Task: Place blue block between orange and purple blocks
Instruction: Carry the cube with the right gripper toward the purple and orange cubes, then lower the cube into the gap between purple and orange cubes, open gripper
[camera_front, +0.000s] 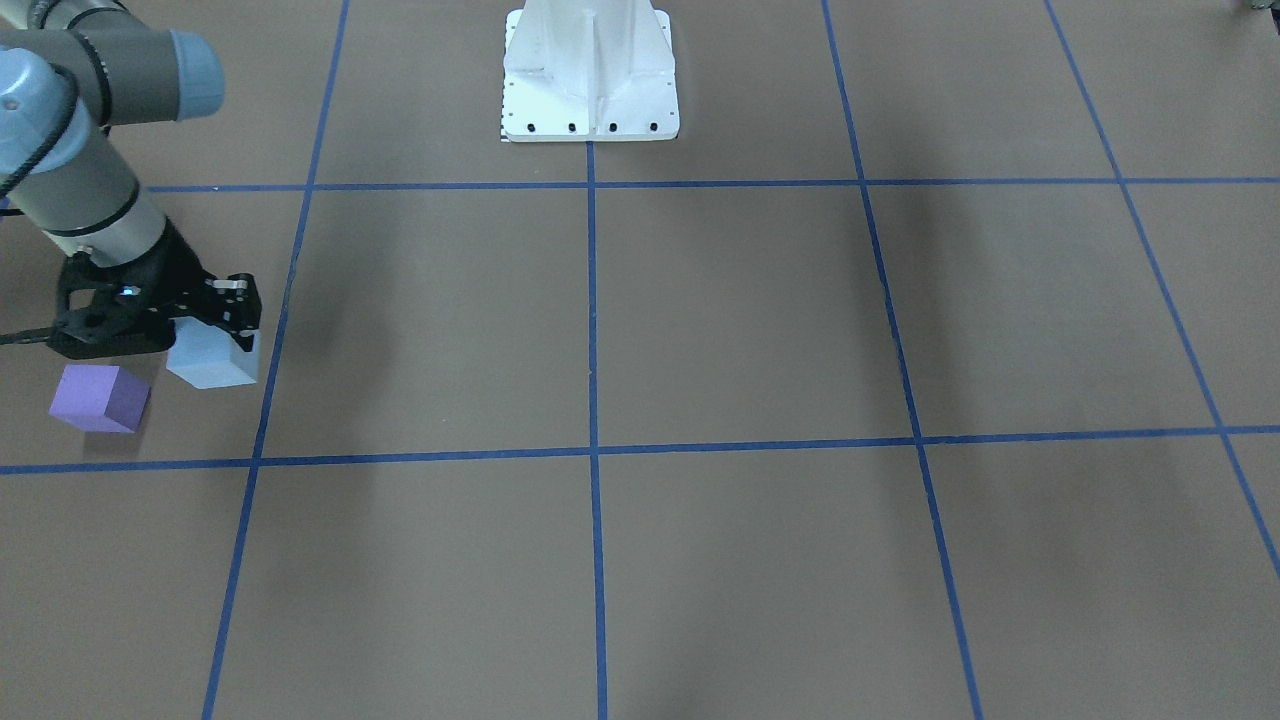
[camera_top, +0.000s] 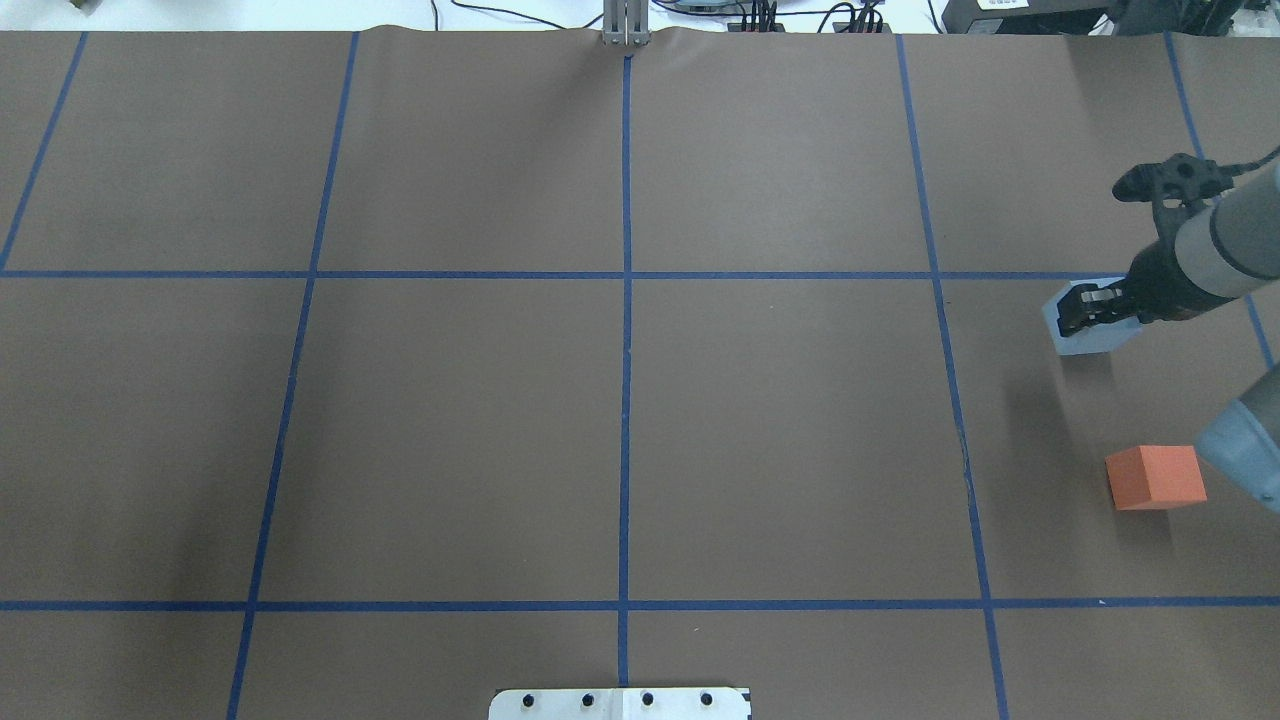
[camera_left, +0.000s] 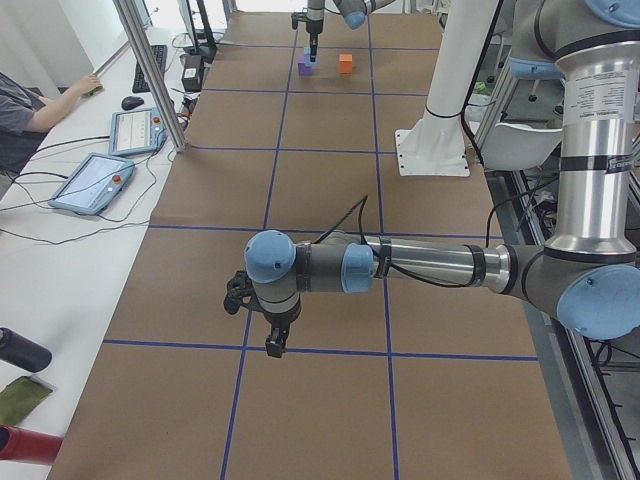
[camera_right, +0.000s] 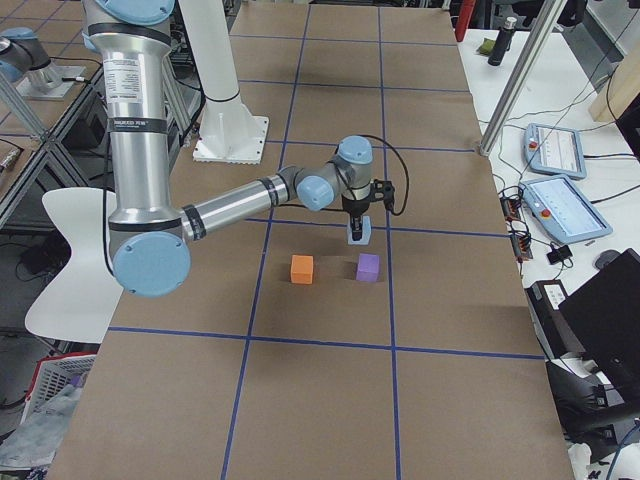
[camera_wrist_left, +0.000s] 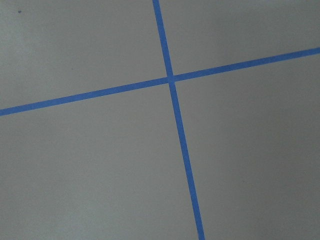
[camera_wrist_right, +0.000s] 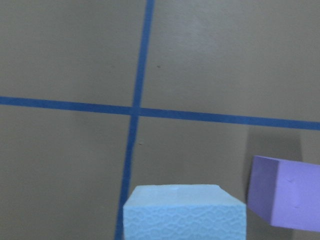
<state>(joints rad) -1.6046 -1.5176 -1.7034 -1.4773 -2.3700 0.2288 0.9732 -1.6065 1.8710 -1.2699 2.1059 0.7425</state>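
My right gripper (camera_front: 222, 330) is shut on the light blue block (camera_front: 212, 362) and holds it just above the table, tilted a little. It also shows in the overhead view (camera_top: 1085, 310) over the blue block (camera_top: 1088, 338). The purple block (camera_front: 100, 397) lies close beside the blue one, apart from it. The orange block (camera_top: 1155, 478) lies nearer the robot's base. In the exterior right view the blue block (camera_right: 358, 232) hangs beyond the purple block (camera_right: 368, 266) and the orange block (camera_right: 302, 268). My left gripper (camera_left: 272, 345) hangs over bare table; I cannot tell whether it is open.
The brown table is marked with a grid of blue tape lines (camera_front: 592, 300). The white robot base (camera_front: 590, 75) stands at the table's middle edge. Tablets and cables lie on the white side bench (camera_right: 560, 190) past the table.
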